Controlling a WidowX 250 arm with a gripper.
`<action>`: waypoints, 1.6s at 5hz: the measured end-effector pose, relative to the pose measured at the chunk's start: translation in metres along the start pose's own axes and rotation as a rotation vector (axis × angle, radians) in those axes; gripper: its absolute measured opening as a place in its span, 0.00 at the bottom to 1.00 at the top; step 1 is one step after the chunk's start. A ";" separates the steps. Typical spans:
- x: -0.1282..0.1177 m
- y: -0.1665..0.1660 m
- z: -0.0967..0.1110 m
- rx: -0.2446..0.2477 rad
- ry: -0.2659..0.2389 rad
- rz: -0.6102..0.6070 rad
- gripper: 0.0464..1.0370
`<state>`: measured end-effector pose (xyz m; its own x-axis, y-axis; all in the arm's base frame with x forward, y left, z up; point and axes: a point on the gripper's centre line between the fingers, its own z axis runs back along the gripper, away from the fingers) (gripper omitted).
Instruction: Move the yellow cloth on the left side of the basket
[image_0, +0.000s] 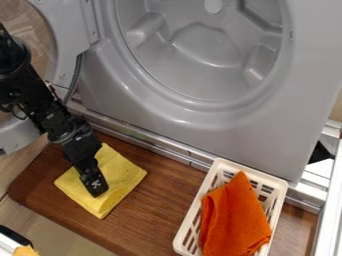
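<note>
The black gripper (96, 186) hangs from the upper left, its tip over the middle of the yellow cloth (125, 172). Whether it touches or holds the cloth cannot be told. The folded cloth lies flat on the brown wooden board, to the left of the white basket (210, 183), with bare wood between them. Part of the cloth is hidden under the gripper. An orange cloth (235, 220) lies inside the basket.
A grey washing machine (280, 100) with a round opening stands behind the board (163, 200). Its open door (65, 35) is at the upper left, near the arm. A white frame (330, 210) runs along the right edge.
</note>
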<state>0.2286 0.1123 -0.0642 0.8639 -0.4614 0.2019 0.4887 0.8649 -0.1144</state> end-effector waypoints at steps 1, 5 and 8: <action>-0.003 -0.001 -0.008 0.001 0.017 0.008 0.96; 0.032 -0.047 -0.025 -0.014 -0.011 -0.151 0.96; 0.067 -0.107 -0.039 -0.076 -0.026 -0.350 0.96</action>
<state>0.2390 -0.0187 -0.0762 0.6398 -0.7210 0.2659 0.7628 0.6380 -0.1056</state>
